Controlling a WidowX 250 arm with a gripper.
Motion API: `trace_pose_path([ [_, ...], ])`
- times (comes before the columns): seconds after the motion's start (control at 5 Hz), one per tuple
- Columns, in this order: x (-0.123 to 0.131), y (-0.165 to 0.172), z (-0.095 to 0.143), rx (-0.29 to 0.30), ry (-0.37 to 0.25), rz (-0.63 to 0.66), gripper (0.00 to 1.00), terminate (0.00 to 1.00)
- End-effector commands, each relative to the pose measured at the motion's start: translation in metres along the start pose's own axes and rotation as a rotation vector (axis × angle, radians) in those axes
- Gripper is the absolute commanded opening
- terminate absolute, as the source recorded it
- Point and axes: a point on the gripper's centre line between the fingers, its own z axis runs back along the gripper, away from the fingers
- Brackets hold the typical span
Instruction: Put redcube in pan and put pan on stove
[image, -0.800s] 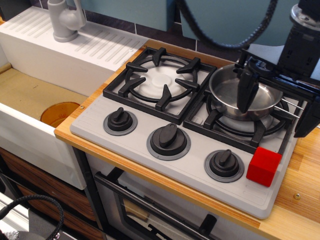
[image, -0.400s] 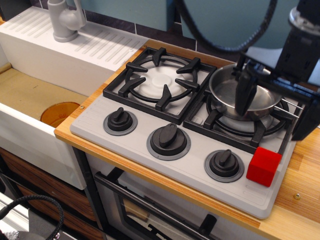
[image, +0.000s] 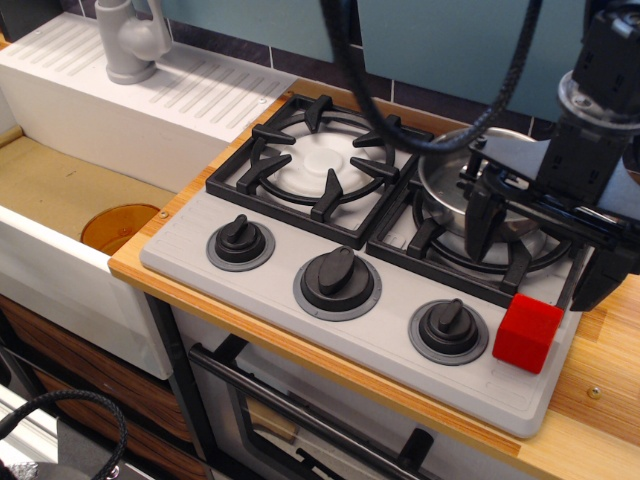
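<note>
The redcube (image: 527, 333) sits on the front right corner of the light grey stove (image: 385, 345), beside the right knob (image: 448, 329). The shiny pan (image: 440, 182) rests on the right burner grate, and the arm hides most of it. My gripper (image: 545, 255) hangs open over the front of that burner, just behind and above the redcube. Its left finger (image: 482, 226) is in front of the pan and its right finger (image: 606, 278) is at the stove's right edge. Nothing is between the fingers.
The left burner grate (image: 320, 160) has nothing on it. A white sink (image: 60, 190) with a grey faucet (image: 130, 40) and an orange drain (image: 118, 226) lies to the left. A wooden counter (image: 600, 350) borders the stove. A black cable (image: 400, 110) loops above the stove's back.
My gripper has come down and forward from over the pan toward the redcube, staying open. Pan and redcube have not moved.
</note>
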Motion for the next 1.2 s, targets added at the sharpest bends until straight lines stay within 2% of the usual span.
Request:
trace_pose_path([
  [0.0, 0.008, 0.0, -0.008, -0.034, -0.051, 0.0, 1.0, 0.0],
  [1.0, 0.007, -0.008, -0.056, -0.061, -0.125, 0.006, 1.0, 0.0],
])
